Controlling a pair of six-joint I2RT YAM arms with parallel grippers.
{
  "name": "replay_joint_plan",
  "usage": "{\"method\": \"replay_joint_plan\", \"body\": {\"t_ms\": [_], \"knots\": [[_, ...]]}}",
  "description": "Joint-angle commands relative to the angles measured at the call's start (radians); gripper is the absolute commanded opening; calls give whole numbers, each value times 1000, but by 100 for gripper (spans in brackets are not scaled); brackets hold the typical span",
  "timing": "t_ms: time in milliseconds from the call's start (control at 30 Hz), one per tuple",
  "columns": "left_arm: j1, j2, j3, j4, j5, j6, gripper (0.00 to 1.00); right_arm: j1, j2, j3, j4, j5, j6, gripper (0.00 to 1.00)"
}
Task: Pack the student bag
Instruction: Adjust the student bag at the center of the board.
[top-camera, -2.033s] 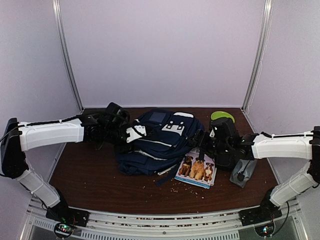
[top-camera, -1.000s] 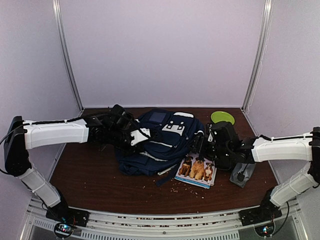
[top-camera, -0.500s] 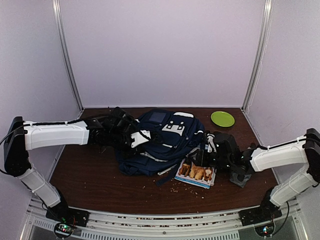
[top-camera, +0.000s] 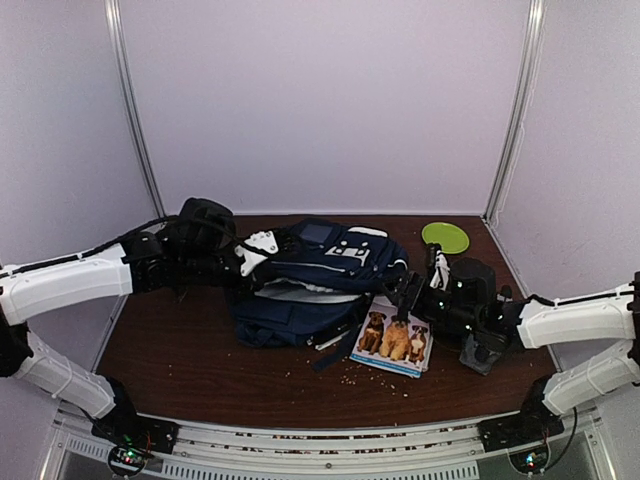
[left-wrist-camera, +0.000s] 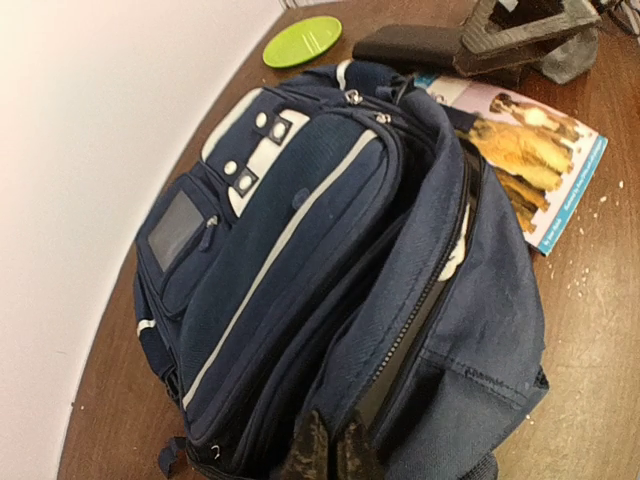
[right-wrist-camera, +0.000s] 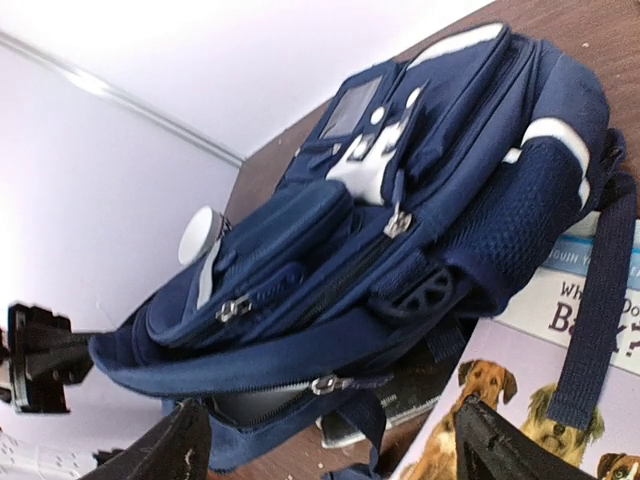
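The navy student bag (top-camera: 325, 270) lies on its back mid-table, white-trimmed front upward. My left gripper (top-camera: 262, 243) is shut on the upper edge of its main zip opening at the bag's left end. In the left wrist view the fingertips (left-wrist-camera: 325, 455) pinch that fabric lip (left-wrist-camera: 400, 330), and the held-up edge shows light grey lining inside. My right gripper (top-camera: 408, 296) stands open at the bag's right end, above a book with dogs on its cover (top-camera: 392, 338). In the right wrist view its fingers (right-wrist-camera: 165, 450) are spread wide in front of the bag (right-wrist-camera: 420, 190) and its zip pull (right-wrist-camera: 330, 383).
A green plate (top-camera: 445, 236) sits at the back right. A small grey pouch (top-camera: 484, 352) lies right of the book. A dark notebook (right-wrist-camera: 400, 405) pokes out from under the bag. Crumbs (top-camera: 370, 375) are scattered toward the front edge.
My left gripper shut on the bag's opening edge and pulled it up and to the left, gaping the compartment. My right gripper dipped toward the book, then rose and stayed open.
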Motion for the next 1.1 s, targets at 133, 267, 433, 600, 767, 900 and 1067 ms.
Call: {"method": "replay_joint_plan", "body": {"t_ms": [133, 267, 433, 600, 767, 900, 1067], "knots": [[-8, -54, -30, 202, -8, -108, 0, -95, 84, 218, -309, 85, 194, 83], [-23, -44, -23, 254, -45, -121, 0, -125, 173, 263, -312, 63, 268, 83], [-60, -27, -3, 279, -88, -117, 0, -165, 303, 330, -315, 18, 335, 81], [-100, -34, -41, 288, -126, -129, 0, -190, 441, 490, -376, -56, 275, 77], [-132, -77, -90, 313, -186, -178, 0, -185, 613, 778, -527, -209, 117, 58], [-141, -101, -101, 331, -199, -207, 0, -179, 692, 954, -584, -280, 33, 52], [-143, -35, -39, 336, -188, -225, 0, -162, 843, 1229, -726, -394, -91, 56]]}}
